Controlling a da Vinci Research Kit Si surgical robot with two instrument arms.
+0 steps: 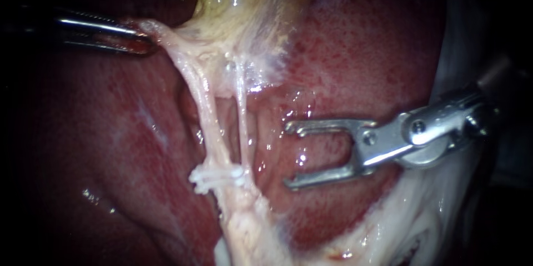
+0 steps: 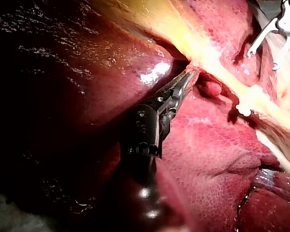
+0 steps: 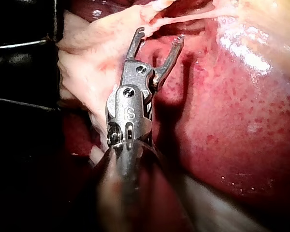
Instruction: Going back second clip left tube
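Left tube [image 1: 206, 108], right instrument [image 1: 288, 155] agape nearby

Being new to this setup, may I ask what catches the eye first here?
The right tool stands with jaws wide open and empty over the liver, beside two pale stretched tubes. A white clip crosses them lower down, while the left tool grips pale tissue at upper left.

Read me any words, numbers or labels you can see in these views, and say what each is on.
None legible in any view.
On the right instrument: a small stamped mark on its metal wrist, too blurred to read.
On the left instrument: no marks visible.
On the clip, liver and gallbladder: nothing written.
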